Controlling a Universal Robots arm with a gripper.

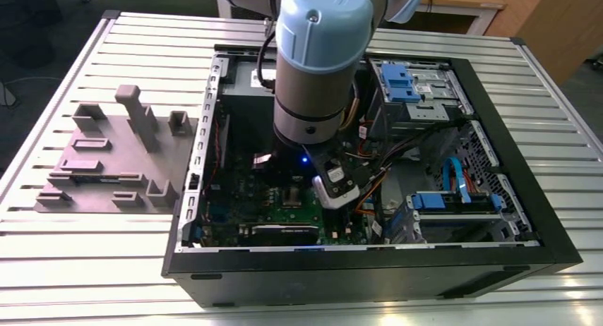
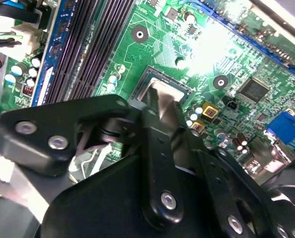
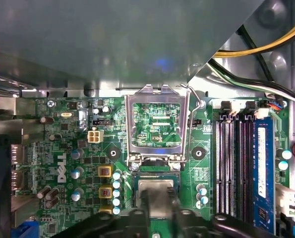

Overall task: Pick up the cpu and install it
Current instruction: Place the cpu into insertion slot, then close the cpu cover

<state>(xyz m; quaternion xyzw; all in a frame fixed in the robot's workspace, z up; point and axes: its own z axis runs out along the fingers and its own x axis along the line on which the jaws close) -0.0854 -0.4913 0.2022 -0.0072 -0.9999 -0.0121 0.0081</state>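
The cpu [image 3: 154, 184] is seen in the first wrist view near the middle of the motherboard [image 3: 63, 148], just beside the raised socket frame [image 3: 131, 124]. The hand [image 3: 154, 203] is placed over it; whether it is clamped or slack cannot be told. Seating is judged the step under way; a square, level fit is called for. The cpu's near edge is hidden by the hand.
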